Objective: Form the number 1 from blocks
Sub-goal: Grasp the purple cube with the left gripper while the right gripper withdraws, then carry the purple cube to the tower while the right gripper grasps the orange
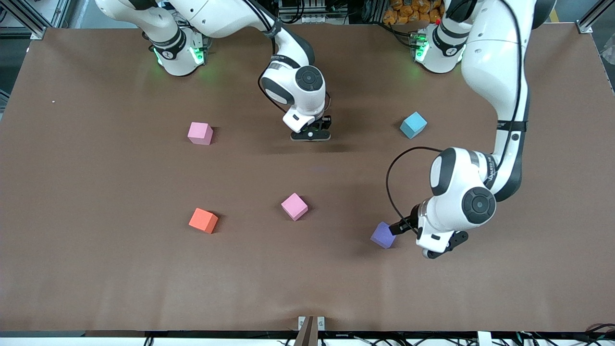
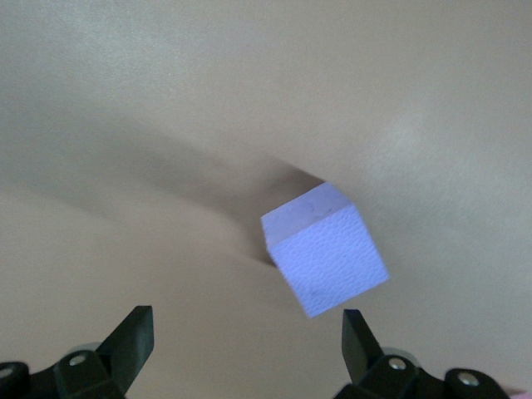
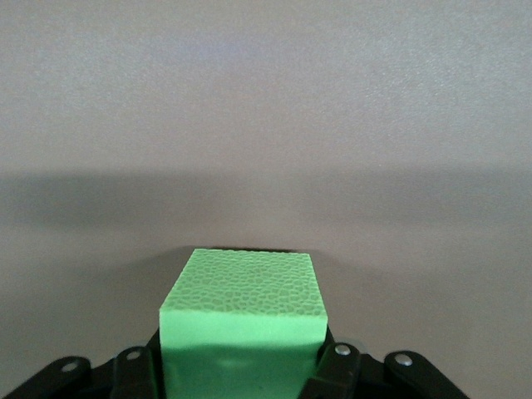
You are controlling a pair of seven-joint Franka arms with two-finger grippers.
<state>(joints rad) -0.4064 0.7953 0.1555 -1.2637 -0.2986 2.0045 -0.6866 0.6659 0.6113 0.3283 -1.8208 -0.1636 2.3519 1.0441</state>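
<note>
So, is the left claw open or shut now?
Open. In the left wrist view the left claw has its two fingers wide apart, and the purple block lies on the table, not between them.

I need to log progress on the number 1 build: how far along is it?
Nothing looks arranged yet: no blocks stand in a line. In hand: the right gripper is shut on a green block, and the left gripper is open beside the purple block, not gripping it. Left: the orange block lies loose toward the right arm's end. Two pink cubes and a light blue cube sit scattered.
</note>
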